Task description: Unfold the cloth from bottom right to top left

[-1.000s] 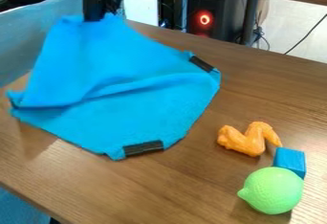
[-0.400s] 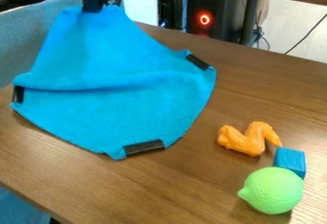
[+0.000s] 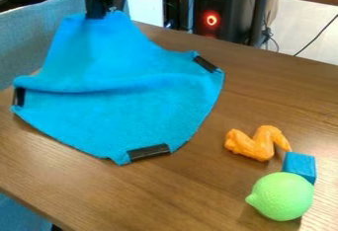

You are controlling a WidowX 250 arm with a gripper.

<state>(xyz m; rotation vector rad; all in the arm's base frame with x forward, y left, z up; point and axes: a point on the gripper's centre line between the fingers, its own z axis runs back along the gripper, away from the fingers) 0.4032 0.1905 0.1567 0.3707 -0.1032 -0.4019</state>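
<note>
At the upper left, my gripper [image 3: 100, 14] is shut on the top corner of the blue cloth [image 3: 125, 111], holding it up above the far side of the table. From there the cloth slopes down to the tabletop, where its lower part lies spread out. A raised fold crosses its middle from left to right. Dark patches mark its left, right and bottom corners. What lies beneath the lifted part is hidden by the cloth.
On the wooden table [image 3: 218, 195], an orange toy chicken wing [image 3: 256, 143], a blue block [image 3: 300, 165] and a green toy lime [image 3: 281, 196] stand at the lower right. A blue-grey fabric surface [image 3: 36, 37] rises along the left edge.
Over the last second the cloth's left corner has opened out, showing its dark patch. The gripper rose a little and then came down slightly, with the cloth's top corner in it.
</note>
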